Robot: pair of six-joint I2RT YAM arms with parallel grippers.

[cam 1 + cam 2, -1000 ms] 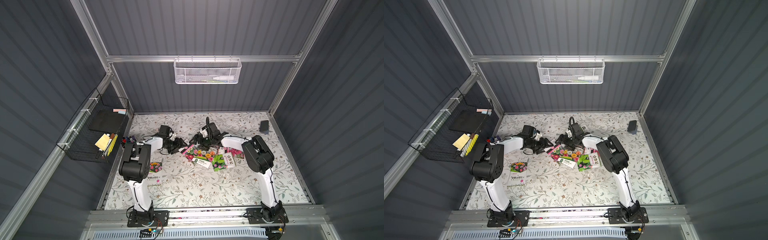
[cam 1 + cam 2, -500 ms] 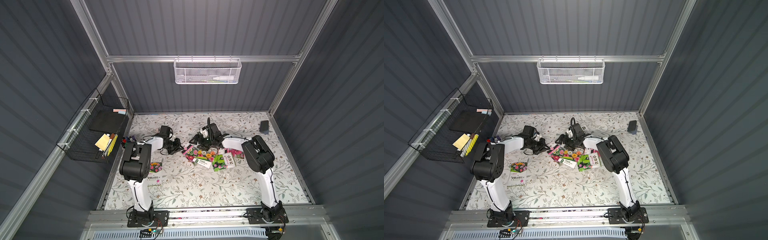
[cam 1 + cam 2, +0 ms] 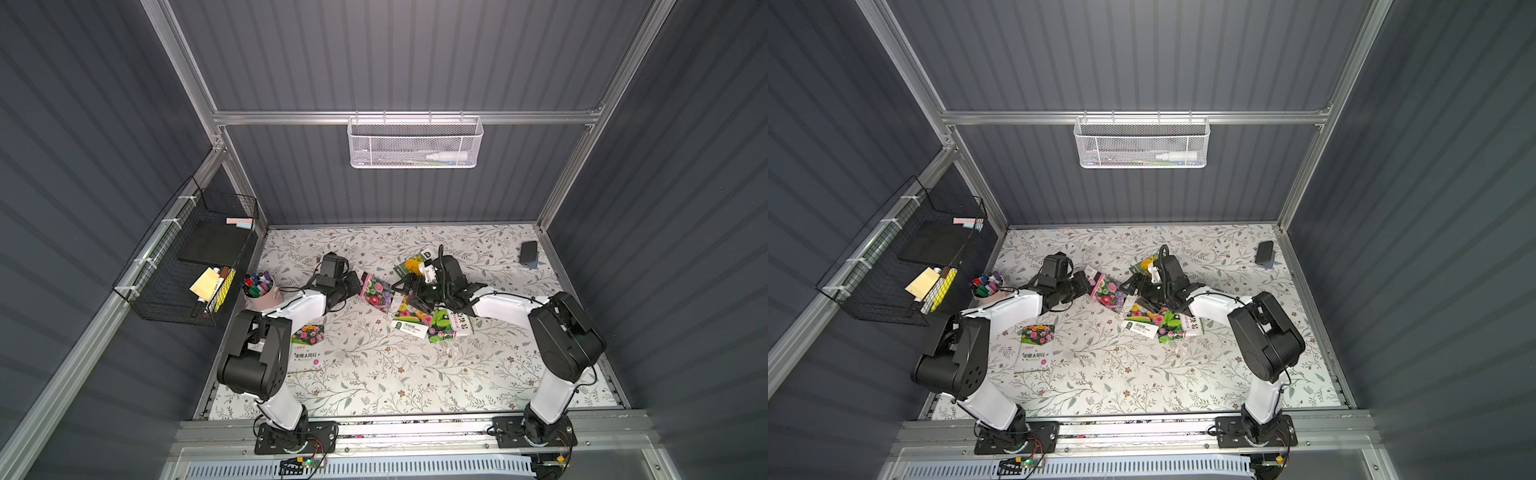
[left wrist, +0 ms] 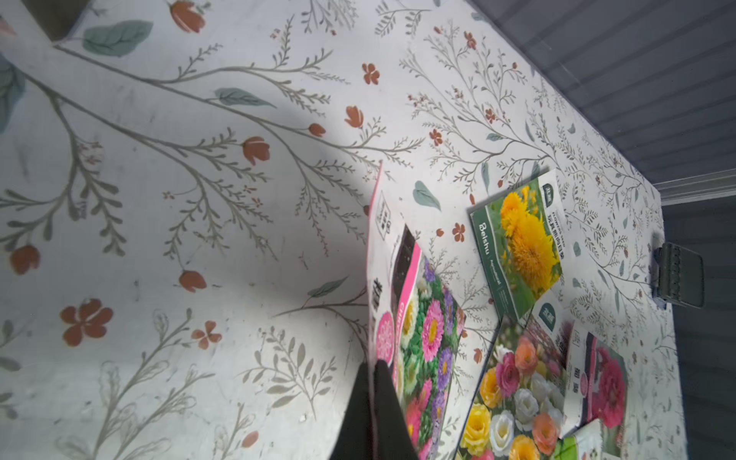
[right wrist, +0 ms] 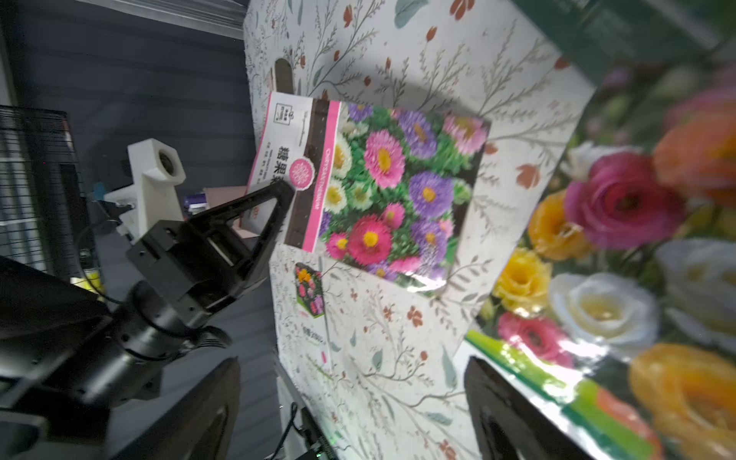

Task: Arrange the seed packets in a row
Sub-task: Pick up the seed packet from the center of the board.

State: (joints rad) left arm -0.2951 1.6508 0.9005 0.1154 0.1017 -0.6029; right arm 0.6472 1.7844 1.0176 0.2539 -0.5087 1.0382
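Observation:
My left gripper point(image 3: 358, 283) point(image 3: 1089, 286) point(image 4: 374, 398) is shut on the white-and-pink label end of a seed packet of pink and purple asters point(image 3: 377, 291) point(image 4: 424, 338) point(image 5: 398, 191). That packet is tilted, with its far edge near the table. My right gripper point(image 3: 409, 293) point(image 5: 354, 414) stands open just right of it, over a rose packet point(image 3: 409, 312) point(image 5: 621, 247), with nothing between its fingers. A yellow-flower packet point(image 3: 411, 264) point(image 4: 521, 247) lies behind it. A green-leaf packet point(image 3: 442, 330) overlaps the pile. One packet point(image 3: 308, 347) lies alone beside the left arm.
A pink cup of markers point(image 3: 259, 291) stands at the table's left edge. A black wire basket point(image 3: 195, 266) hangs on the left wall and a white mesh basket point(image 3: 415, 141) on the back wall. A small dark object point(image 3: 528, 252) lies at the back right corner.
My left gripper has gone from open to shut on the aster packet's label end. The right gripper has moved up and to the side and is still open.

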